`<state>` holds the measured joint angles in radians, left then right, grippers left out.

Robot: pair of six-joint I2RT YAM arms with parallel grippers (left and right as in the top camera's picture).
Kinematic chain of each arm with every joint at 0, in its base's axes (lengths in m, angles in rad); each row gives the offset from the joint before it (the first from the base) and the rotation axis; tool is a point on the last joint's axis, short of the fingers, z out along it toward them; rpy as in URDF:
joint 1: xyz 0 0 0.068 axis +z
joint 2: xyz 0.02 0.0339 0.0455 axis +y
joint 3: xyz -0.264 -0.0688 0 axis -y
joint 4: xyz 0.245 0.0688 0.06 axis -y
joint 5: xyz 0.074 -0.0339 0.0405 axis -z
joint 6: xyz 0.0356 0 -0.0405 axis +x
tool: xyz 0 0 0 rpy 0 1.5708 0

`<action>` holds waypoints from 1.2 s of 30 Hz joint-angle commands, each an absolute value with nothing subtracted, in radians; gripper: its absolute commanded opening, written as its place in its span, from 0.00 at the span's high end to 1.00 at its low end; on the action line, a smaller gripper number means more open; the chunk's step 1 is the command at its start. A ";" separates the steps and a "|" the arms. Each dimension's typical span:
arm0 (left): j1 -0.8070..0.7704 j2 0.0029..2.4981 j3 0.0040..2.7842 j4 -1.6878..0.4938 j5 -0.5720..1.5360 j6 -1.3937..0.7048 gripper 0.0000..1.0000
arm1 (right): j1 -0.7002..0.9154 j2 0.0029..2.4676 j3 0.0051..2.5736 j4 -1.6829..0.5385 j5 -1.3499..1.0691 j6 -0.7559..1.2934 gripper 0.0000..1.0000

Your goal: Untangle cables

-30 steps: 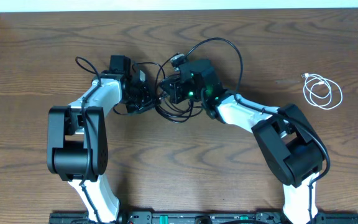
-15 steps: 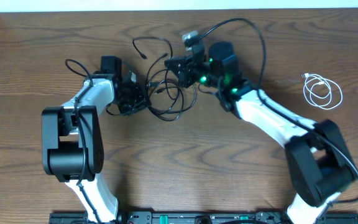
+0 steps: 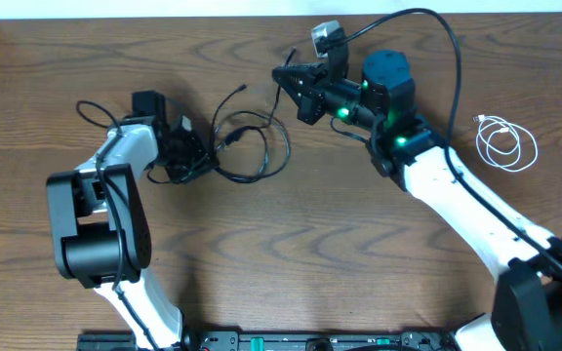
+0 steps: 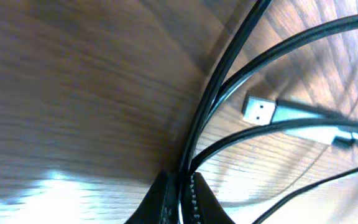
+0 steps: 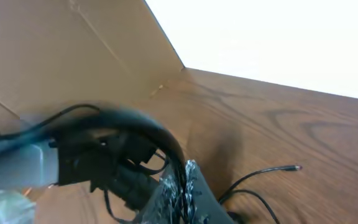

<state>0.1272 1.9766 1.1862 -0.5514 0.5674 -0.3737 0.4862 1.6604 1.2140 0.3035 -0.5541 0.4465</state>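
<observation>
Tangled black cables are gripped by the fully closed left pincer and closed right pincer, now drawn farther apart, so the knot between them is judged loosened; white cable is left well beyond the right pincer.
</observation>
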 commanded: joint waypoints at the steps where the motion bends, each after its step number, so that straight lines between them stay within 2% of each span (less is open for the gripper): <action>1: 0.171 1.978 1.182 -0.560 0.587 -0.368 0.92 | 0.476 1.611 1.215 0.266 -0.562 0.433 0.99; 9: 0.207 1.978 1.182 -0.567 0.603 -0.356 0.92 | 0.437 1.594 1.215 0.189 -0.562 0.434 0.99; 20: 0.204 1.978 1.182 -0.566 0.603 -0.352 0.92 | 0.459 1.643 1.215 -0.100 -0.477 0.376 0.99; 31: 0.205 1.978 1.182 -0.566 0.603 -0.353 0.92 | 0.531 1.812 1.215 -0.165 -0.477 0.367 0.99; 33: 0.205 1.978 1.182 -0.566 0.603 -0.353 0.92 | 0.552 1.839 1.215 -0.165 -0.477 0.369 0.93; 36: 0.205 1.978 1.182 -0.566 0.603 -0.352 0.92 | 0.581 1.861 1.215 -0.165 -0.477 0.393 0.71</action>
<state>0.2012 1.9766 1.1862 -0.5644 0.5999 -0.3656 0.5518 1.8458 1.2137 -0.1650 -0.4740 0.3855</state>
